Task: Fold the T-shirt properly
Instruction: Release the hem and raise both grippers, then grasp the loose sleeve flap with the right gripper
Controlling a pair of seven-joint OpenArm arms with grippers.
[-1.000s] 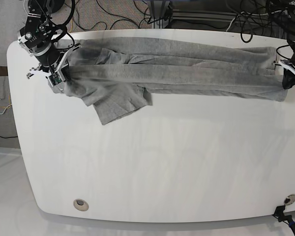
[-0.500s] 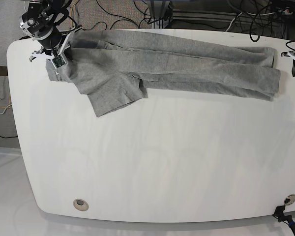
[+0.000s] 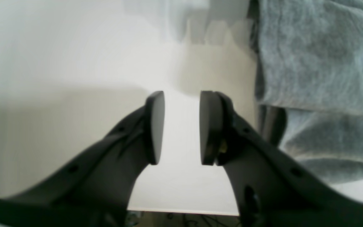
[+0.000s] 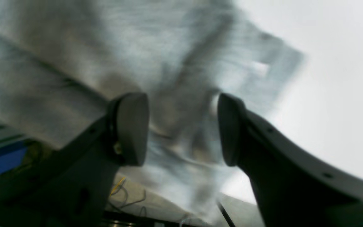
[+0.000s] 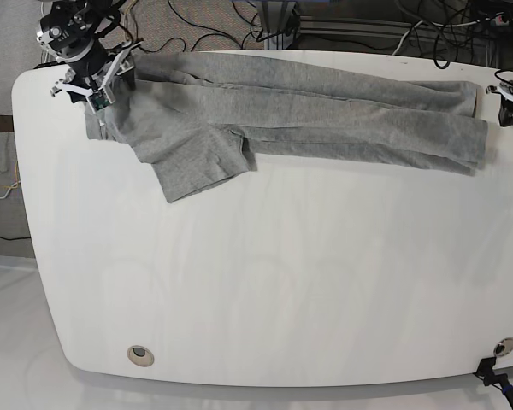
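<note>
Both grippers released the soft, wrinkled grey T-shirt (image 5: 308, 111) (jaws parted, empty).

White table (image 5: 265, 290), cables (image 5: 197, 30) behind

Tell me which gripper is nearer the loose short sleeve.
Right gripper, above the grey cotton T-shirt's sleeve end; left gripper sits off the opposite end.

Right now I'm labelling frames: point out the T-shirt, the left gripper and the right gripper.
T-shirt (image 5: 325, 115), base view, middle of the folded body.
Left gripper (image 3: 181, 126), left wrist view, gap between its open fingertips.
Right gripper (image 4: 181, 126), right wrist view, gap between its open fingertips.
</note>
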